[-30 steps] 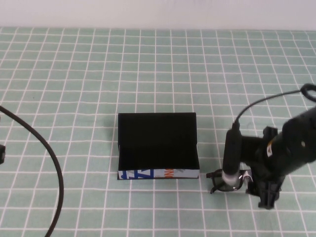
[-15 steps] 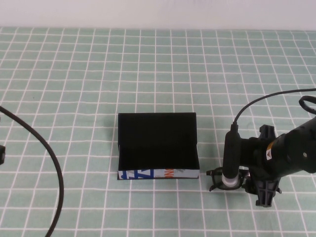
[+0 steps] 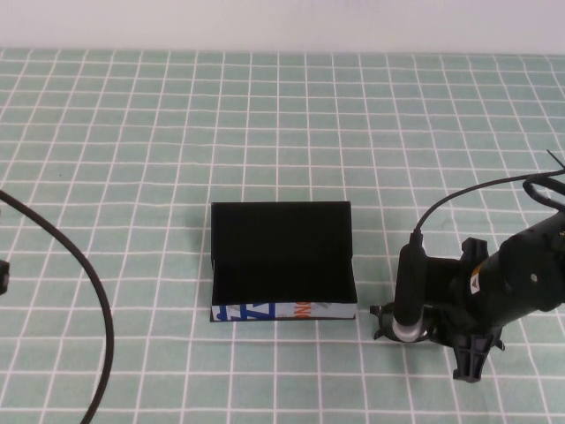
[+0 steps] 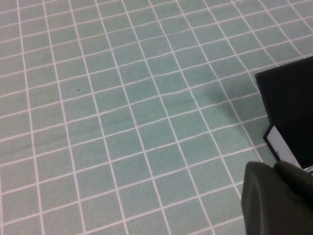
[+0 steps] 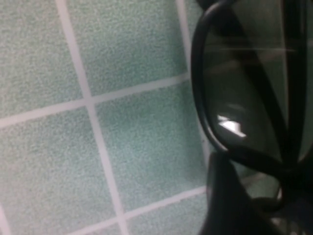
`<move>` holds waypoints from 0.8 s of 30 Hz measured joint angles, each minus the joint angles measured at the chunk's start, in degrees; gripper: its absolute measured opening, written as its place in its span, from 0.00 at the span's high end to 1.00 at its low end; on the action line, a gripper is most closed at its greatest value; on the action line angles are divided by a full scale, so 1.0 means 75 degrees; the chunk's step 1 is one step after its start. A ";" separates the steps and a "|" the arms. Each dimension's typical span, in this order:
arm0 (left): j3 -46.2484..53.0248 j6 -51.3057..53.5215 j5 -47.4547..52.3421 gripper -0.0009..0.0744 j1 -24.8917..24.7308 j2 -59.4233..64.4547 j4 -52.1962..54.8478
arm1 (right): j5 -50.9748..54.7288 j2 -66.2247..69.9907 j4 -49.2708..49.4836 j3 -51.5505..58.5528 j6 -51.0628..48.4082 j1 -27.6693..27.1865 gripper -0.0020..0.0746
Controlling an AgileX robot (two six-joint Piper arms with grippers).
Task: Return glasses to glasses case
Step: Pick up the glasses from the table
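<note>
The glasses case (image 3: 282,261) lies open mid-table, black inside, with its white printed edge toward me; its corner shows in the left wrist view (image 4: 291,93). The glasses (image 3: 381,320) lie on the mat just right of the case, mostly hidden under my right arm. In the right wrist view a grey-green lens in its black frame (image 5: 244,88) takes up the right side. My right gripper (image 3: 437,334) is low over the glasses, open, with one finger (image 5: 225,196) beside the frame. My left gripper (image 4: 279,196) is shut and empty, left of the case.
A green mat with a white grid (image 3: 177,132) covers the table. A black cable (image 3: 88,283) curves across the left side. A white wall runs along the far edge.
My right arm has come lower and slightly nearer onto the glasses. The glasses and the case have stayed where they were.
</note>
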 joint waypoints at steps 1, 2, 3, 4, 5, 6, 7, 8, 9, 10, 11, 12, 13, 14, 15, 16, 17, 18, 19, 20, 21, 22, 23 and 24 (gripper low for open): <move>0.0000 0.0000 0.0000 0.99 0.0000 0.0000 -0.0002 | 0.0000 0.0000 0.0000 0.0000 0.0000 0.0000 0.61; 0.0000 0.0000 0.0000 0.99 0.0000 0.0000 -0.0002 | 0.0000 0.0000 0.0015 0.0000 0.0000 0.0000 0.62; 0.0000 0.0000 0.0000 0.99 0.0000 0.0000 -0.0002 | 0.0015 0.0012 0.0015 0.0000 0.0000 0.0000 0.62; 0.0000 0.0000 0.0000 0.99 0.0000 0.0000 -0.0002 | 0.0015 0.0012 0.0015 0.0000 0.0000 0.0000 0.62; 0.0000 0.0000 0.0000 0.99 0.0000 0.0000 -0.0002 | 0.0015 0.0012 0.0015 0.0000 0.0000 0.0000 0.63; 0.0000 0.0000 0.0000 0.99 0.0000 0.0000 -0.0002 | 0.0029 -0.0004 0.0015 0.0000 0.0000 0.0000 0.63; 0.0000 0.0000 0.0000 0.99 0.0000 0.0000 -0.0019 | 0.0046 -0.0036 0.0015 0.0000 0.0000 0.0000 0.63; 0.0000 0.0000 0.0000 0.99 0.0000 0.0000 -0.0036 | 0.0052 -0.0054 0.0015 0.0000 0.0000 0.0000 0.63; 0.0000 0.0000 0.0000 0.99 0.0000 0.0000 -0.0039 | 0.0087 -0.0088 0.0015 0.0000 0.0000 0.0000 0.63; 0.0000 0.0000 0.0000 0.99 0.0000 0.0000 -0.0053 | 0.0103 -0.0144 0.0015 0.0000 0.0000 0.0000 0.64; 0.0000 0.0000 0.0000 0.99 0.0000 0.0000 -0.0053 | 0.0137 -0.0196 0.0015 0.0000 0.0000 0.0000 0.64; 0.0000 0.0000 0.0000 0.99 0.0000 0.0000 -0.0059 | 0.0137 -0.0250 0.0015 0.0000 0.0000 0.0000 0.64; 0.0000 0.0000 0.0000 0.99 0.0000 0.0000 -0.0070 | 0.0154 -0.0302 0.0015 -0.0014 0.0000 0.0000 0.64; 0.0000 0.0000 0.0000 0.99 0.0000 0.0000 -0.0070 | 0.0171 -0.0327 0.0015 -0.0028 0.0000 0.0000 0.64; 0.0000 0.0000 0.0000 0.99 0.0000 0.0000 -0.0070 | 0.0207 -0.0370 0.0015 -0.0064 0.0000 0.0000 0.64; 0.0000 0.0000 0.0000 0.99 0.0000 0.0000 -0.0070 | 0.0231 -0.0387 0.0015 -0.0096 0.0000 0.0000 0.64; 0.0000 0.0000 0.0000 0.99 0.0000 0.0000 -0.0070 | 0.0236 -0.0406 0.0015 -0.0113 0.0000 0.0000 0.64; 0.0000 0.0000 0.0000 0.99 0.0000 0.0000 -0.0070 | 0.0244 -0.0424 0.0015 -0.0125 0.0000 0.0000 0.64; 0.0000 0.0000 0.0000 0.99 0.0000 0.0000 -0.0070 | 0.0254 -0.0441 0.0015 -0.0125 0.0000 0.0000 0.64; 0.0000 0.0000 0.0000 0.99 0.0000 0.0000 -0.0070 | 0.0276 -0.0454 0.0015 -0.0125 0.0000 0.0000 0.64; 0.0000 0.0000 0.0000 0.99 0.0000 0.0000 -0.0070 | 0.0285 -0.0474 0.0015 -0.0131 0.0000 0.0000 0.64; 0.0000 0.0000 0.0000 0.99 0.0000 0.0000 -0.0070 | 0.0308 -0.0474 0.0033 -0.0131 0.0000 0.0000 0.65; 0.0000 0.0000 0.0014 0.99 0.0000 0.0000 -0.0070 | 0.0305 -0.0474 0.0033 -0.0131 0.0000 0.0000 0.65; 0.0000 0.0000 0.0013 0.99 0.0000 0.0000 -0.0070 | 0.0326 -0.0474 0.0033 -0.0131 0.0000 0.0000 0.66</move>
